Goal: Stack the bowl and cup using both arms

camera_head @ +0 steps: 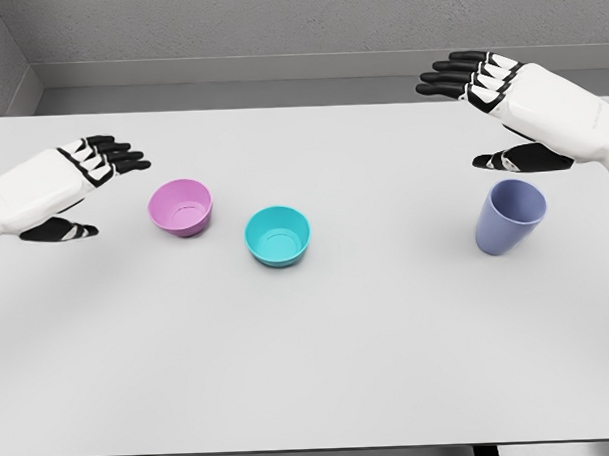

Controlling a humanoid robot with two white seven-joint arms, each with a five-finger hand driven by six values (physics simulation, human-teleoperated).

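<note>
A pink bowl [181, 207] sits upright on the white table [309, 368], left of the middle. A teal bowl [278, 235] stands just right of it, a small gap between them. A lavender cup [509, 216] stands upright at the right. My left hand [88, 191] hovers open just left of the pink bowl, fingers stretched toward it, thumb below. My right hand [486, 117] hangs open above and behind the cup, fingers pointing left, thumb just over the cup's rim. Neither hand touches anything.
A grey wall runs along the table's far edge [300, 106]. The table's front edge [312, 450] lies near the bottom of the view.
</note>
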